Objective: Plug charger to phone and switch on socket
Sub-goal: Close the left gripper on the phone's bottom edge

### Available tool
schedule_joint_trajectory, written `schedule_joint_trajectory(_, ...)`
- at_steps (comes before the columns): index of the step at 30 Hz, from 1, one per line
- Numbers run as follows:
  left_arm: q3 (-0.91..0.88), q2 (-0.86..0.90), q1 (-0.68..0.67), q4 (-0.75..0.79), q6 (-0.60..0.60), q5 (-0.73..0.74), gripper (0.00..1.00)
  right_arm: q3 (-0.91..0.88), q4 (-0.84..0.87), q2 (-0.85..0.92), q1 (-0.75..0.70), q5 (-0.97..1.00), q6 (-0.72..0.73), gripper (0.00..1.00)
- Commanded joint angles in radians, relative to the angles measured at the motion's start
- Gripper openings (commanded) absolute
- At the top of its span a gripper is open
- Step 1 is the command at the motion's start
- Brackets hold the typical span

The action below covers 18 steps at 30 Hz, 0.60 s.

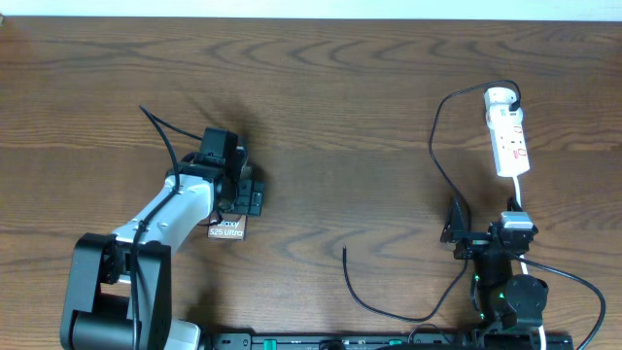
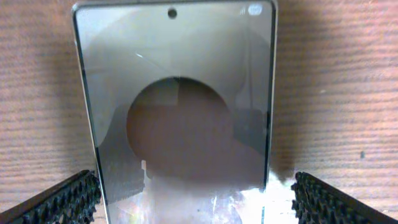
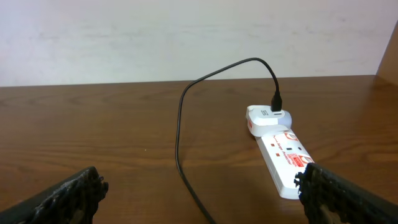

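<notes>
The phone [image 1: 225,229] lies flat on the table, its lettered end showing below my left gripper [image 1: 245,194]. In the left wrist view the phone [image 2: 177,93] lies screen up between the fingers of my left gripper [image 2: 196,208], which is open and straddles its near end. The white socket [image 1: 507,136] lies at the far right. The charger cable [image 1: 439,156] runs from a plug on the socket's far end, loops down past my right gripper [image 1: 486,235] and ends free at its tip [image 1: 345,251]. My right gripper [image 3: 205,199] is open and empty, with the cable [image 3: 179,143] and socket [image 3: 283,155] ahead of it.
The wooden table [image 1: 369,97] ends at a pale wall along the far edge. The socket's white cord [image 1: 515,199] runs down toward the right arm's base. Thick black arm cables lie at the front right.
</notes>
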Motion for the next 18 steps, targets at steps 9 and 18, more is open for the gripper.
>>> schedule_joint_trajectory(9,-0.019,0.013,0.0,0.0,0.01,-0.018,0.98,-0.001,-0.005,-0.005,0.011,0.001,0.013,0.99)
schedule_joint_trajectory(18,-0.025,0.013,0.0,0.002,0.009,-0.032,0.98,-0.001,-0.005,-0.005,0.011,0.001,0.013,0.99)
